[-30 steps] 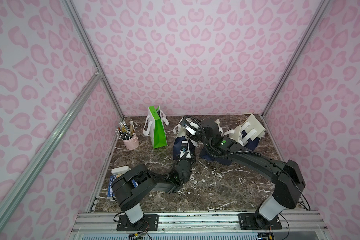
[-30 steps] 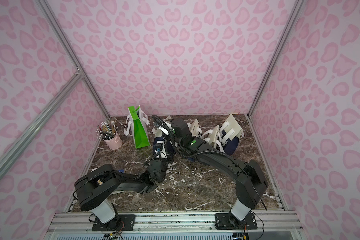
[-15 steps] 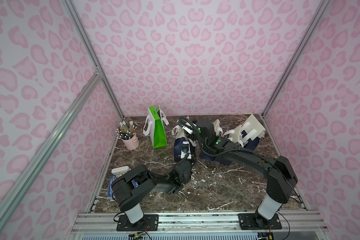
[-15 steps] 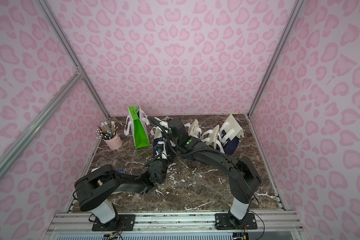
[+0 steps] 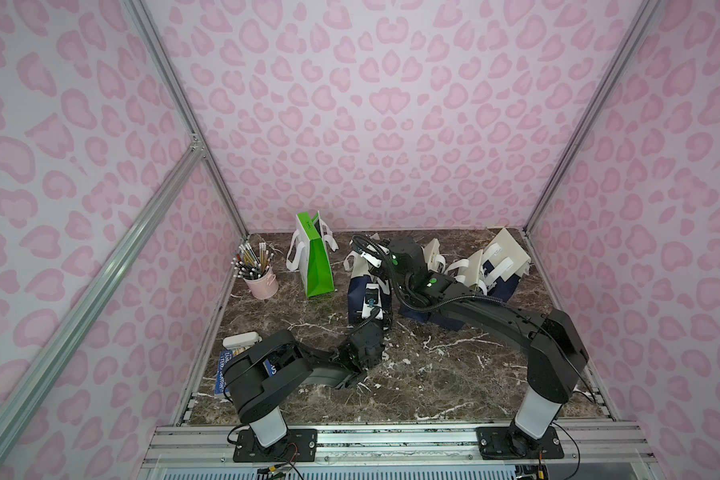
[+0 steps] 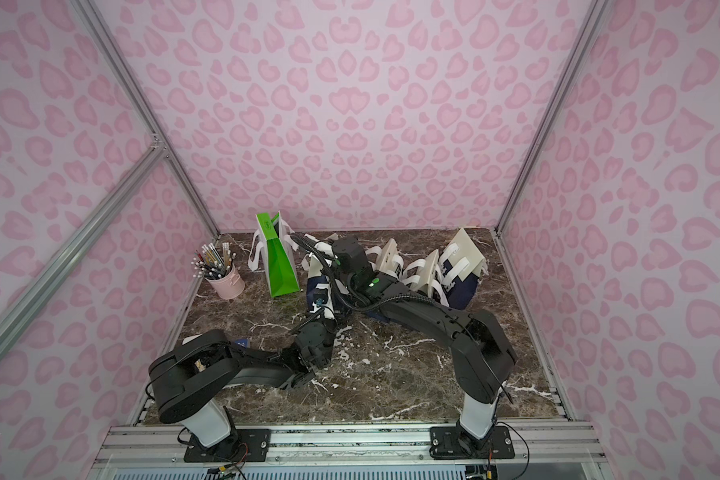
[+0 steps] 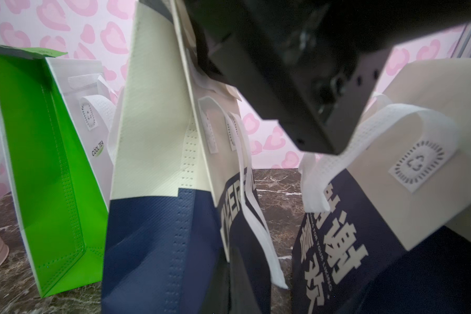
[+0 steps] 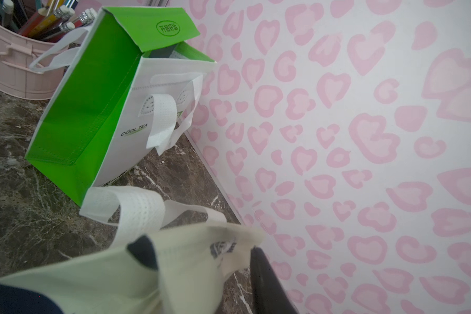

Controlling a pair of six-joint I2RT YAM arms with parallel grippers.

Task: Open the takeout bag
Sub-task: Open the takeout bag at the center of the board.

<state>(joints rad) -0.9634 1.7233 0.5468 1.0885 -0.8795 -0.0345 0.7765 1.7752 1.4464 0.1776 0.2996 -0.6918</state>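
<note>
- Your takeout bag (navy below, cream above) stands upright on the marble table, just beside the green bag
- Left gripper is fully closed at the bag's lower front; you cannot tell whether it pinches fabric
- Right gripper is at the cream top rim, but its jaw gap is hidden, so you cannot tell how wide it stands

Left pincer is only a dark blur beside navy bag.

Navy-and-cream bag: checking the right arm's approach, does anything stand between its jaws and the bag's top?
Nothing visible does. The right gripper sits at the cream top edge of the navy-and-cream bag; the green bag stands apart.
</note>
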